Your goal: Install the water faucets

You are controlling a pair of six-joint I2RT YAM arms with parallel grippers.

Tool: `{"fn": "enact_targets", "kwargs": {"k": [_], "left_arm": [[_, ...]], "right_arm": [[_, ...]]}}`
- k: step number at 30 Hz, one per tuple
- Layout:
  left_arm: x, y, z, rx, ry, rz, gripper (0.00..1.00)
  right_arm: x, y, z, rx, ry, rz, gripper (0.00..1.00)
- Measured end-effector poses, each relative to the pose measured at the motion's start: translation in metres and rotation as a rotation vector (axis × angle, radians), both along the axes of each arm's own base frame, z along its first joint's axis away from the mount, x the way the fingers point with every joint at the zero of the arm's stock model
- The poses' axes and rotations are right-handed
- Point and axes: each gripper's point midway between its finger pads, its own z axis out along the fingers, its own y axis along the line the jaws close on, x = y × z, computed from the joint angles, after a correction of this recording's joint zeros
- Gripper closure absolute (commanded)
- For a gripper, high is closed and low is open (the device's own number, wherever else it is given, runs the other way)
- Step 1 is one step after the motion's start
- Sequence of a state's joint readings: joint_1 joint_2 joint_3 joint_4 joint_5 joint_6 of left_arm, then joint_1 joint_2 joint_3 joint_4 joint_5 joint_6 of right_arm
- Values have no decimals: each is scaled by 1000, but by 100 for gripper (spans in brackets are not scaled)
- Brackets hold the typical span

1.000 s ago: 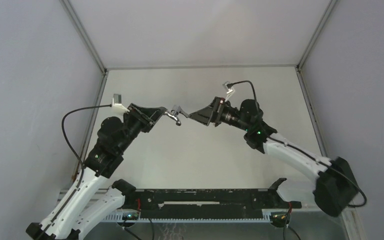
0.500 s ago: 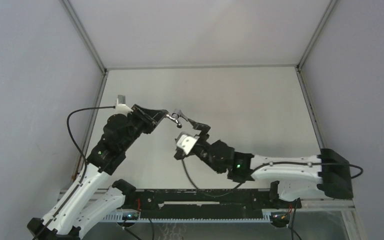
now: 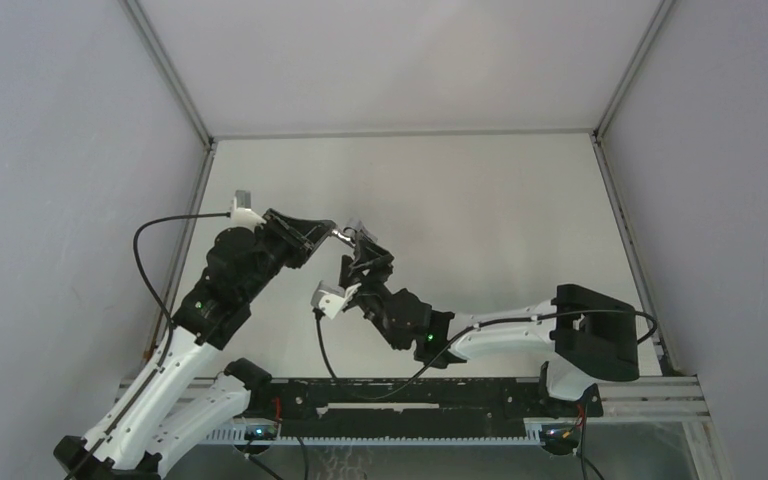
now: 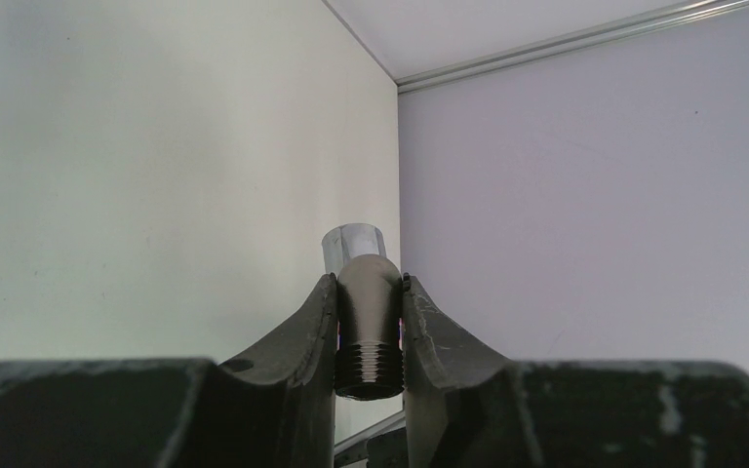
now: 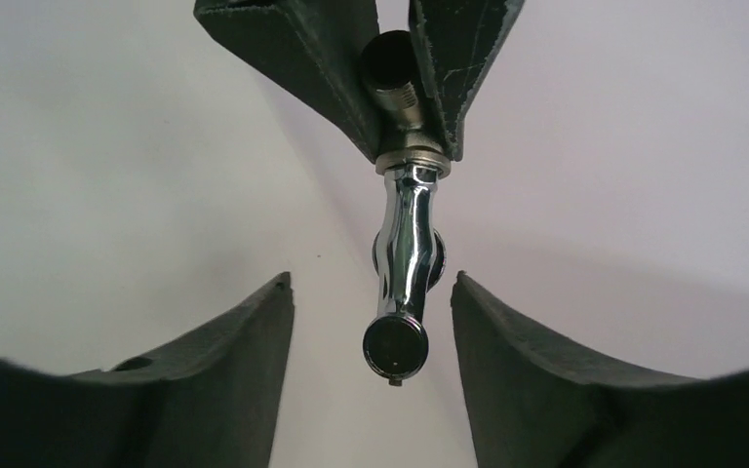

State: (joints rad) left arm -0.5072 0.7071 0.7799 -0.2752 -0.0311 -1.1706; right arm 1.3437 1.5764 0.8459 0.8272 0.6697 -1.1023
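Note:
A shiny silver bent water faucet (image 3: 348,233) is held in the air above the white table. My left gripper (image 4: 369,285) is shut on its dark threaded end (image 4: 369,336), and the silver body (image 4: 351,242) sticks out beyond the fingertips. In the right wrist view the faucet (image 5: 405,244) hangs from the left gripper's fingers (image 5: 302,44), with its round end (image 5: 395,348) facing the camera. My right gripper (image 5: 371,278) is open, one finger on each side of that end and not touching it. From above, the right gripper (image 3: 363,252) points up at the faucet from the near side.
The white table (image 3: 480,200) is boxed in by grey walls with aluminium frame bars (image 3: 400,132) at the back and sides. A black rail (image 3: 410,395) runs along the near edge. The right arm (image 3: 500,335) lies low across the front right.
The right arm has swung from the faucet's right side down and round to its near side, and its gripper now faces the faucet's free end. The left arm has held nearly still.

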Motion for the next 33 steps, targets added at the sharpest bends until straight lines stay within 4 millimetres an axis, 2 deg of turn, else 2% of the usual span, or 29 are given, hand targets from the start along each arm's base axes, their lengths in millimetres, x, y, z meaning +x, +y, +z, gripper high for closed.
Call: {"fn": "enact_targets", "kwargs": {"k": [5, 10, 12, 13, 19, 33], "left_arm": [[0, 0, -1, 2, 2, 0, 100], [0, 0, -2, 3, 5, 0, 100], [1, 1, -1, 3, 0, 5, 100], [2, 2, 0, 3, -1, 10, 100], [2, 1, 3, -4, -14, 9, 100], [-6, -11, 12, -33, -38, -71, 100]], "right_arm": [[8, 3, -1, 4, -22, -21, 57], [15, 1, 8, 53, -16, -42, 76], [18, 2, 8, 74, 15, -45, 91], [19, 3, 8, 85, 34, -44, 95], [16, 2, 11, 208, 265, 40, 100], [-7, -6, 21, 623, 1085, 457, 100]]}}
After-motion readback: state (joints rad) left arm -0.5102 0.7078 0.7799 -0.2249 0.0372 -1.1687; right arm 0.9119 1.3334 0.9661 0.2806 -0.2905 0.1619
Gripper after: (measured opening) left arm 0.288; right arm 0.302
